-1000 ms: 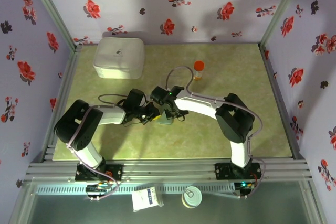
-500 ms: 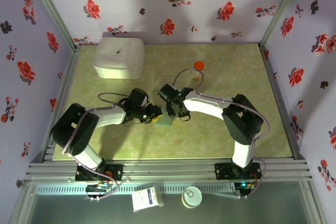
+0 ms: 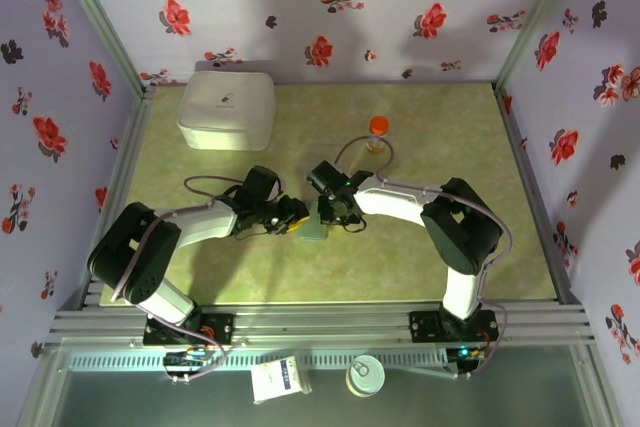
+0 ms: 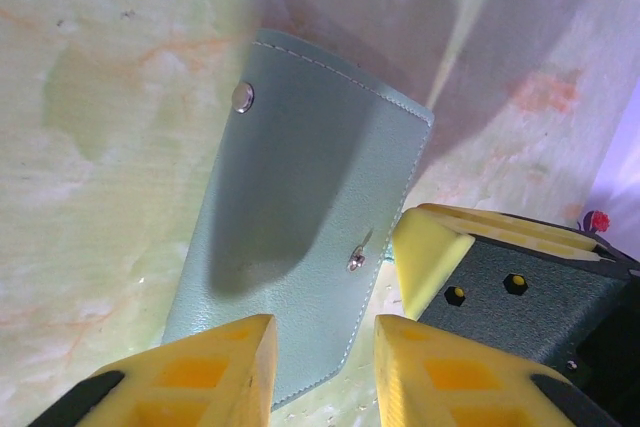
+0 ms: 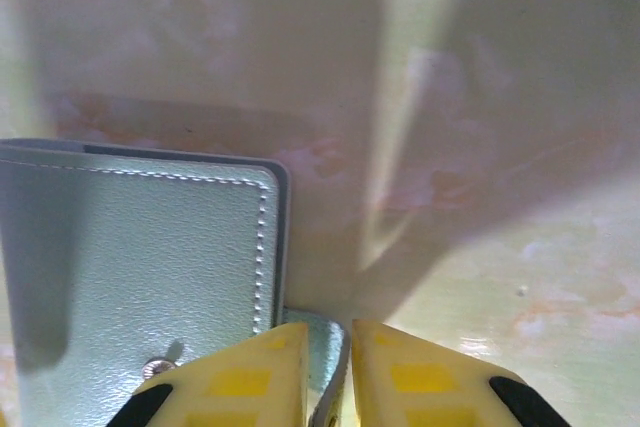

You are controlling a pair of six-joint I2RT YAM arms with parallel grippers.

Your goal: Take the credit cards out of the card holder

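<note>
1. Soft pale-teal stitched bifold card holder [image 4: 300,207]: lies flat on the green marbled tabletop [image 3: 450,247], mid-table, between the two arm tips. Two metal snaps show on its upper face.
2. Edges: the right wrist view shows a corner with a darker layer under the teal one. A teal tab at its right side stands up off the tabletop.
3. Long axis: in the left wrist view it runs away from the fingers, leaning right.
4. Right gripper [image 5: 340,332]: yellow fingers nearly closed, still closing around a thin teal edge of the card holder.
5. Left gripper [image 4: 322,332]: fingers apart over the holder's near end, gripping nothing.
6. Room: bare tabletop lies right of and nearer than the holder. A white rounded box [image 3: 228,109] sits far left, and a small orange-capped bottle [image 3: 378,133] is beyond.
</note>
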